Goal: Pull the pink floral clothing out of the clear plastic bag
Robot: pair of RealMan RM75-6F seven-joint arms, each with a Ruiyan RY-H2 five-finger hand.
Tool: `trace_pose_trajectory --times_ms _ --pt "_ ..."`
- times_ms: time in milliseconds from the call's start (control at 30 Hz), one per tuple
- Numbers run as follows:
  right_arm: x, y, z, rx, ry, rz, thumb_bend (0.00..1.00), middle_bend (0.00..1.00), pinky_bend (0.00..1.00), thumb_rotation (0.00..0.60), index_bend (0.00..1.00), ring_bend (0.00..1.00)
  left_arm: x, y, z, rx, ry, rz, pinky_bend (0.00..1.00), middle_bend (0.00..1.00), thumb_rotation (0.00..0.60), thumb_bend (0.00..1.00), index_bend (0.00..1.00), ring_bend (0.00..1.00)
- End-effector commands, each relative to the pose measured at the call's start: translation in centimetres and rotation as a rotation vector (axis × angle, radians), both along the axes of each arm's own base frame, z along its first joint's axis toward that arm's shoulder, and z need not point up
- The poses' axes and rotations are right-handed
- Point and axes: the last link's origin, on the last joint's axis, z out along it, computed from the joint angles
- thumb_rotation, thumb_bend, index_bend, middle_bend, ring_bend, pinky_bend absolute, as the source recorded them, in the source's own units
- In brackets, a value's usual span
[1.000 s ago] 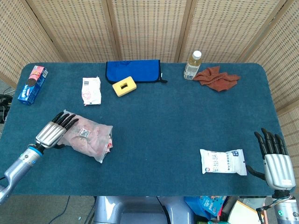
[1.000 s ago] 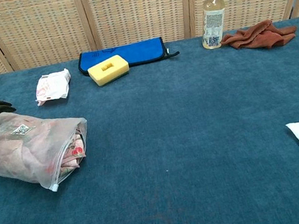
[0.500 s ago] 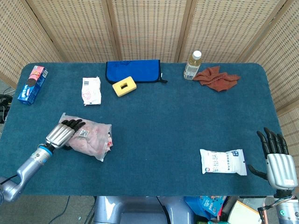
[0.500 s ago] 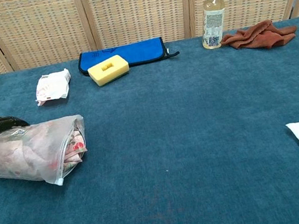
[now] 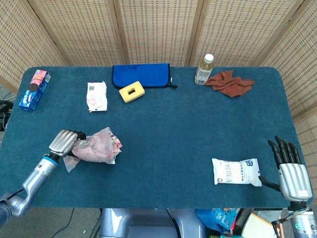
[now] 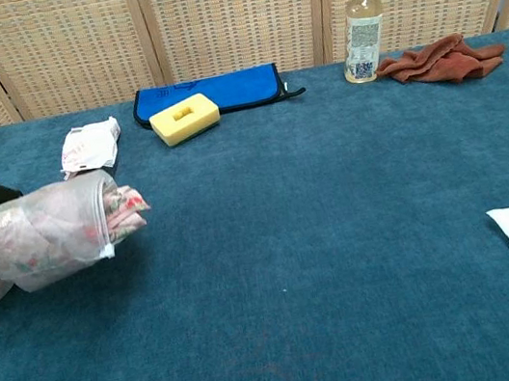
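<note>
Clear plastic bag (image 5: 94, 148) is on the left side of the blue table (image 5: 178, 129), and the left hand (image 5: 64, 142) has its fingers wrapped around the closed end, holding it up a bit so the open mouth points toward the middle of the table. Pink floral clothing (image 6: 123, 209) is mostly inside, with just a folded edge poking out of the opening in the chest view.

So I'd say we're at the "bag secured, nothing pulled yet" stage. The right hand (image 5: 291, 166) is well apart, down at the near right corner beside a white packet (image 5: 237, 171), fingers spread and holding nothing.

Next move as I see it: the left hand has to lift the bag and carry it to the middle, then the right can pinch that exposed bit of fabric and draw it out while the left keeps the bag from sliding along.
</note>
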Motion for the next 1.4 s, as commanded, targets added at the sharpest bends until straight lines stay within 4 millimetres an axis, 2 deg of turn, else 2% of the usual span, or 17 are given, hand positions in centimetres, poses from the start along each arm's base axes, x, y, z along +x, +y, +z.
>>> trace_pose_trajectory --times_ms 33,133,200,367,533,900,1100,1400 --pt "0.5 -0.7 0.3 0.044 -0.030 0.023 0.00 0.00 0.00 0.600 0.00 0.00 2.3 0.1 0.9 0.046 -0.237 -0.046 0.55 0.57 0.600 0.13 0.65 0.55" --pt "1.9 -2.3 1.4 0.115 -0.098 0.060 0.00 0.00 0.00 0.600 0.00 0.00 5.2 0.9 1.1 0.054 -0.408 -0.083 0.55 0.57 0.600 0.13 0.65 0.55" --pt "3.2 -3.8 2.2 0.172 -0.167 0.083 0.00 0.00 0.00 0.600 0.01 0.00 8.3 1.7 0.4 0.038 -0.525 -0.105 0.55 0.57 0.600 0.13 0.66 0.55" --pt "5.4 -6.2 3.7 0.241 -0.268 0.107 0.00 0.00 0.00 0.600 0.09 0.00 12.3 2.4 -1.4 0.008 -0.578 -0.128 0.55 0.57 0.600 0.13 0.66 0.55" --pt "7.5 -8.2 4.8 0.286 -0.356 0.118 0.00 0.00 0.00 0.600 0.15 0.00 15.5 2.8 -3.0 -0.018 -0.574 -0.150 0.55 0.57 0.600 0.13 0.66 0.55" --pt "11.9 -10.9 5.7 0.373 -0.462 0.131 0.00 0.00 0.00 0.600 0.29 0.00 19.7 2.7 -4.9 -0.013 -0.564 -0.196 0.55 0.57 0.600 0.13 0.66 0.55" --pt "13.6 -11.7 5.6 0.443 -0.501 0.090 0.00 0.00 0.00 0.600 0.34 0.00 20.7 2.4 -5.2 -0.009 -0.566 -0.216 0.55 0.57 0.600 0.13 0.66 0.55" --pt "16.5 -12.6 4.9 0.552 -0.549 0.013 0.00 0.00 0.00 0.600 0.34 0.00 21.8 2.3 -5.4 0.023 -0.599 -0.220 0.55 0.57 0.600 0.13 0.66 0.55"
